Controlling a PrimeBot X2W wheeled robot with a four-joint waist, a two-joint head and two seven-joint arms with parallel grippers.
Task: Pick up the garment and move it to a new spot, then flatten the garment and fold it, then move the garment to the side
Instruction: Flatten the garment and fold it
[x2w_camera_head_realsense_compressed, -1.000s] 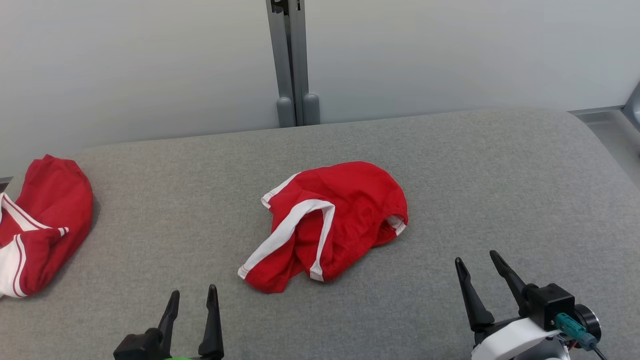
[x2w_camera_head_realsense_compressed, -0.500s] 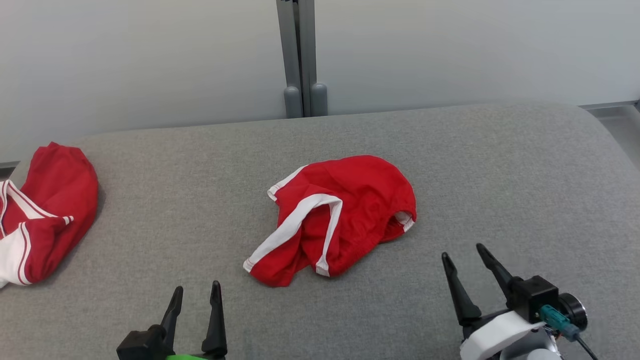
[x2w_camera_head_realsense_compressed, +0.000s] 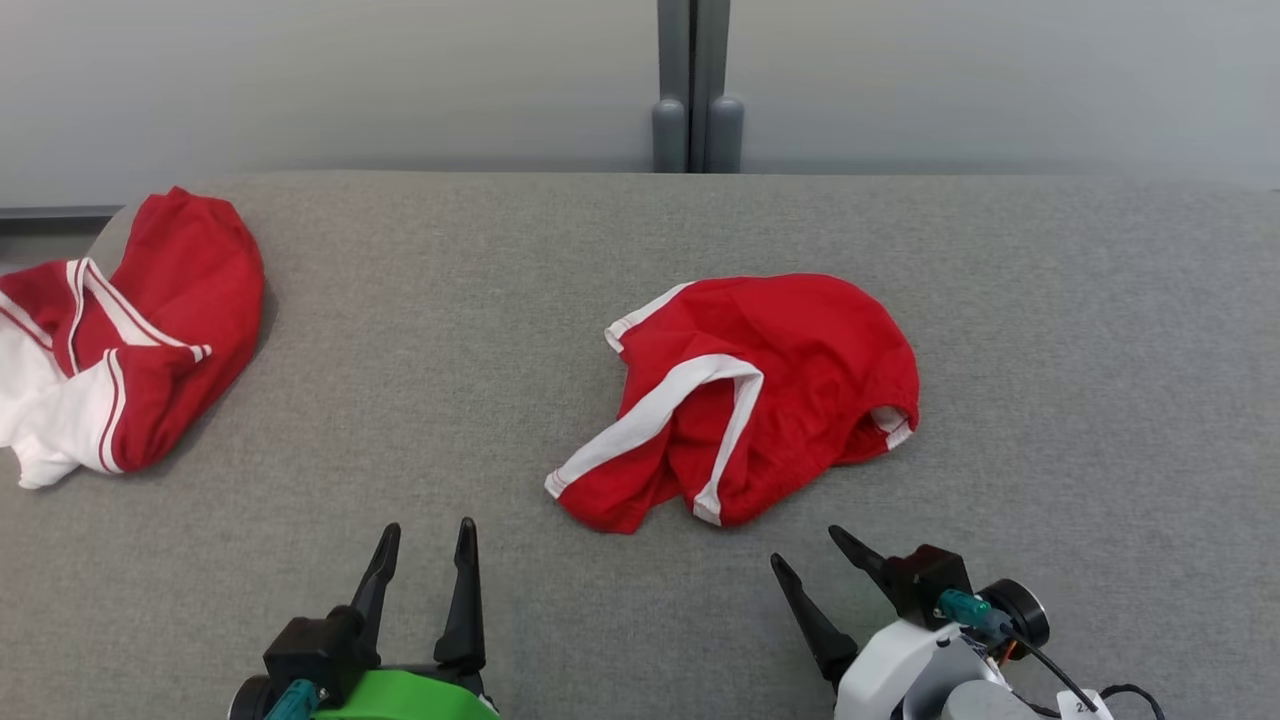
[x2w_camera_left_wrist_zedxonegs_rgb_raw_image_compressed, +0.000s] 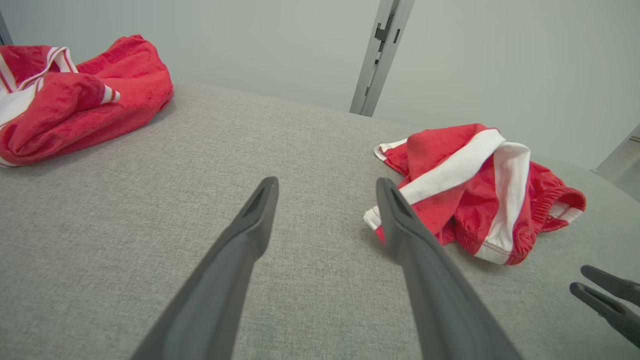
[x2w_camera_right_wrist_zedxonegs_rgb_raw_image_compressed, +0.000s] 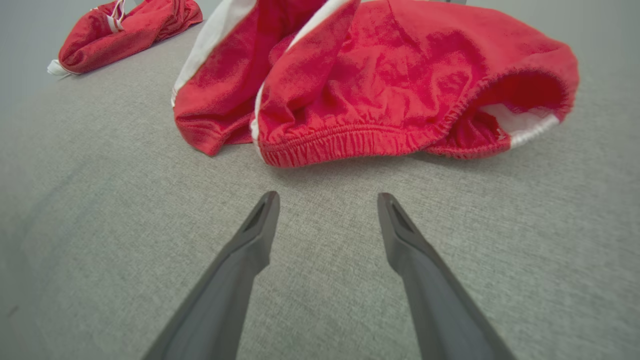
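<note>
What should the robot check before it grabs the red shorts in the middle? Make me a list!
1. Is the right gripper open? Ok, its fingers are spread apart.
2. Is the left gripper open? Ok, and it holds nothing.
3. Are the red shorts close enough? Looks ok: they lie just ahead of the right gripper, not touched yet.
4. Is there an edge to pinch? Ok, the gathered elastic edge faces the right gripper.
5. Is the other red garment out of the way? Ok, it lies apart at the far left of the grey table.
6. Are the red shorts flat? Not ok, they are bunched up.
</note>
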